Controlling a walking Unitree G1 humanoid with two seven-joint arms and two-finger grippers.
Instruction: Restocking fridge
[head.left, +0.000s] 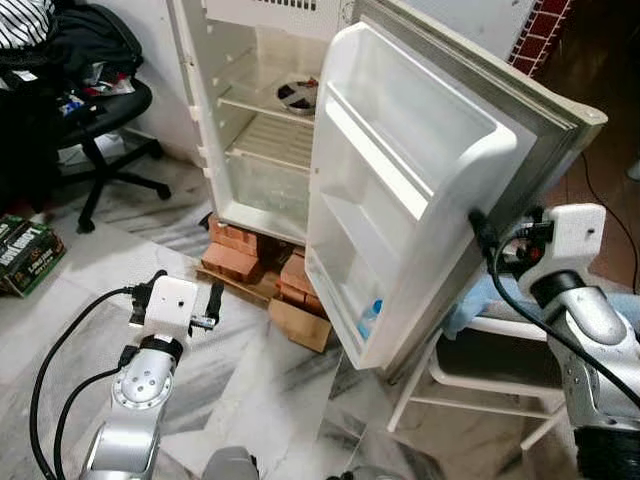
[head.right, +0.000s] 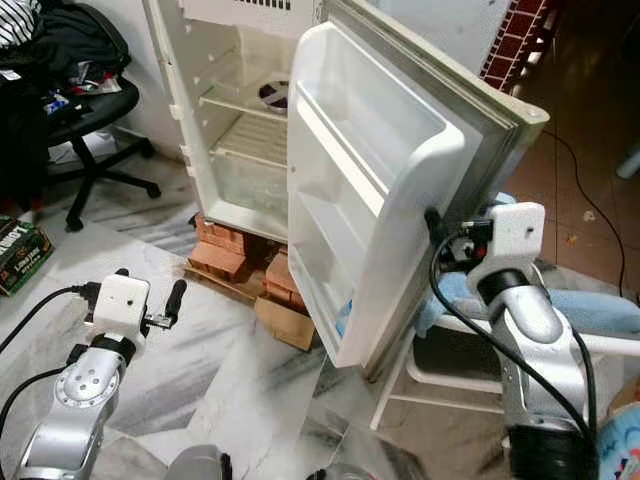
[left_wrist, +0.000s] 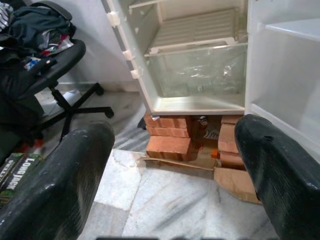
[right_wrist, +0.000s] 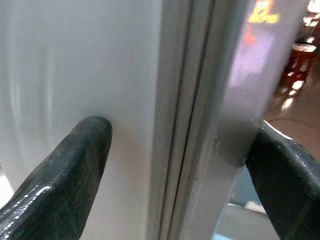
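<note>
The right gripper (right_wrist: 175, 165) sat at the outer edge of the fridge door (head.left: 420, 200), its fingers spread with one pad against the door's inner white face and the other behind the edge; whether they actually pinched it could not be told. A small bottle (head.left: 369, 318) in the door's lowest shelf was half hidden by the shelf wall. A round object on an upper shelf inside the fridge (head.left: 260, 120) was too dim to identify. The left gripper (left_wrist: 170, 170) hung low over the marble floor (head.left: 250, 380), fingers wide apart and holding nothing, pointed toward the bricks (left_wrist: 167, 140) propping up the fridge. The door stood wide open. A black office chair (head.left: 95, 120) piled with clothes stood at the left, and a white stool (head.left: 480, 370) sat behind the door.
</note>
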